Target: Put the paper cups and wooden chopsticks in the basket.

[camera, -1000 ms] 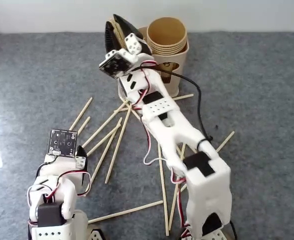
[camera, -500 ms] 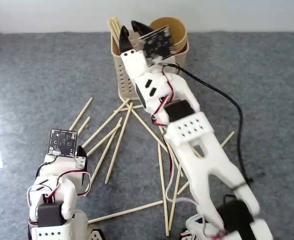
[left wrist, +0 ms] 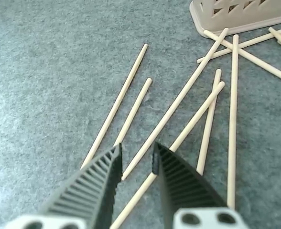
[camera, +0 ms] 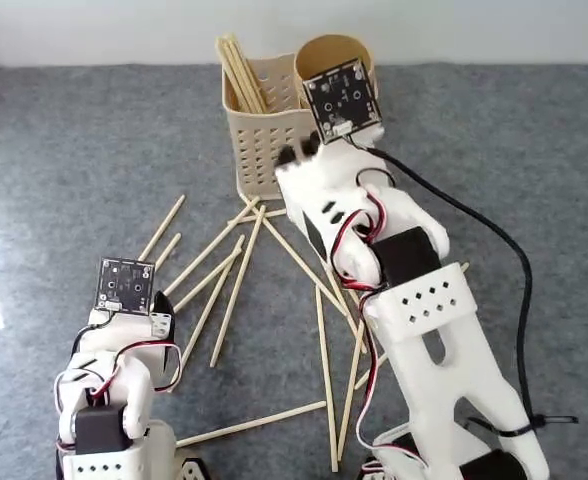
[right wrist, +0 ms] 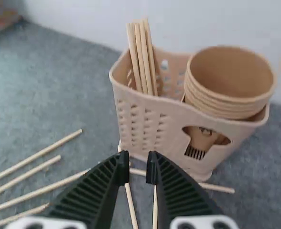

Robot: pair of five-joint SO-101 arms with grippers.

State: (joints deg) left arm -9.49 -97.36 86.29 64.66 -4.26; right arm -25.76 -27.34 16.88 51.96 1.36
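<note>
Pulled the right gripper point(right wrist: 136, 160) back from over the beige slotted plastic basket point(camera: 259, 150) to in front of its rim, black jaws a sliver apart with nothing between them. Left a bundle of pale wooden chopsticks point(camera: 239, 65) standing upright in one compartment, beside the nested stack of brown paper cups point(camera: 329, 50) in the other. Kept the left gripper point(left wrist: 135, 152) where it was, above the grey carpeted table point(camera: 64, 150), jaws slightly parted and empty. Still many loose wooden chopsticks point(camera: 238, 290) scattered on the carpet near the basket, some crossing, a few under the right arm.
</note>
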